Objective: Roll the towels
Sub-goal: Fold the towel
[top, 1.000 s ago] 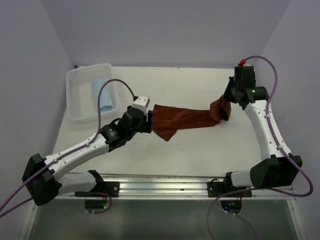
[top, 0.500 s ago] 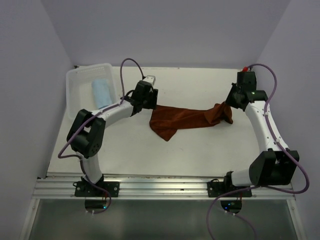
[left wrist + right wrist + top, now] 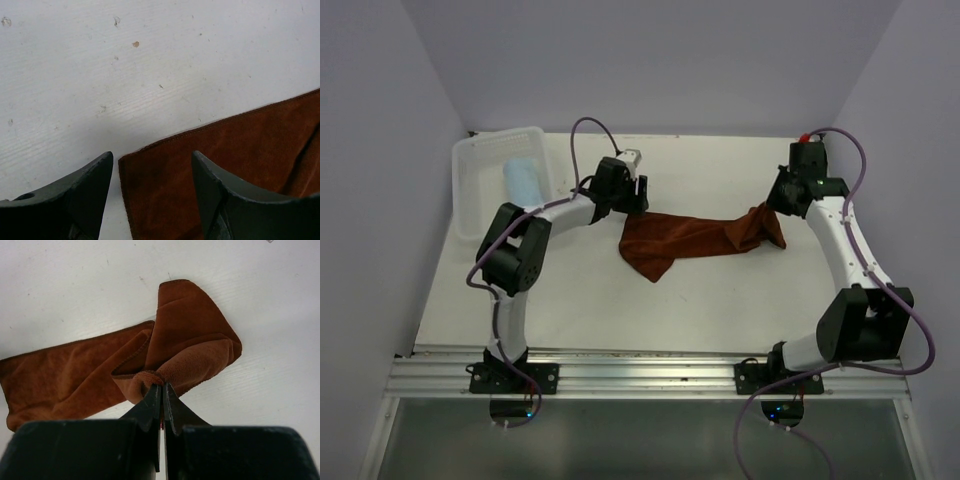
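Two-armed scene: soft, limp rust towel (image 3: 690, 236) pinched at 3 o'clock end by right fingers (image 3: 151, 409); left fingers (image 3: 80, 195) spread astride 9 o'clock corner, likely the next hold.

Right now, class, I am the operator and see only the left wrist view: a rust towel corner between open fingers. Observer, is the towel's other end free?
Observer: No, the right fingers are shut on its far end, bunching the rust towel there.
Operator: Where is the second towel?
Observer: The blue towel lies inside the white basket, at the table's far left.
Operator: Does the rust towel lie flat?
Observer: Not fully; a flap points toward the near edge.
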`<state>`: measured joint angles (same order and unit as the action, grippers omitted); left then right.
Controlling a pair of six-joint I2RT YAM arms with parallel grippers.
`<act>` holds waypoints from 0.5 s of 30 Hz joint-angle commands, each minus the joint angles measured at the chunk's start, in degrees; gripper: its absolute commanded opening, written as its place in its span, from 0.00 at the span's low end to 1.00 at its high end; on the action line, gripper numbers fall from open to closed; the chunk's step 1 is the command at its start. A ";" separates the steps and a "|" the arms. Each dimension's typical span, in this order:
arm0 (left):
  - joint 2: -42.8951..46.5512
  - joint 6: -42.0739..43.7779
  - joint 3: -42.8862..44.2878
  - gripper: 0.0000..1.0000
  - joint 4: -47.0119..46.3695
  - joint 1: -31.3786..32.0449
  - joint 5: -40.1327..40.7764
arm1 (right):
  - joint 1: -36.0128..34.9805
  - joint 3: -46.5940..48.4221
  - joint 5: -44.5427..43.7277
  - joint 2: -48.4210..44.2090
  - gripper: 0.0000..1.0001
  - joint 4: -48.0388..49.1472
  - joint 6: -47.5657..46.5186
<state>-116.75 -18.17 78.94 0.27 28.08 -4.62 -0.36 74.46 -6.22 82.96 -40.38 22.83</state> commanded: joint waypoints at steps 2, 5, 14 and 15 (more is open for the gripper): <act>-1.46 2.00 2.36 0.67 -3.79 -2.32 -4.60 | 0.10 -0.72 0.94 0.45 0.00 2.76 -0.59; -2.60 2.79 2.45 0.67 -3.87 -3.11 -5.74 | 0.10 -0.37 1.56 0.98 0.00 2.85 -0.51; -4.36 5.78 1.31 0.68 -4.93 -3.47 -10.84 | 1.94 -0.01 1.47 1.94 0.00 2.85 -0.68; -4.45 5.96 1.22 0.68 -4.67 -3.47 -11.02 | 2.03 0.07 1.56 1.94 0.00 2.76 -0.68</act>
<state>-120.81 -14.46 79.09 -1.28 24.77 -12.56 1.41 74.11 -5.02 84.93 -38.92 22.81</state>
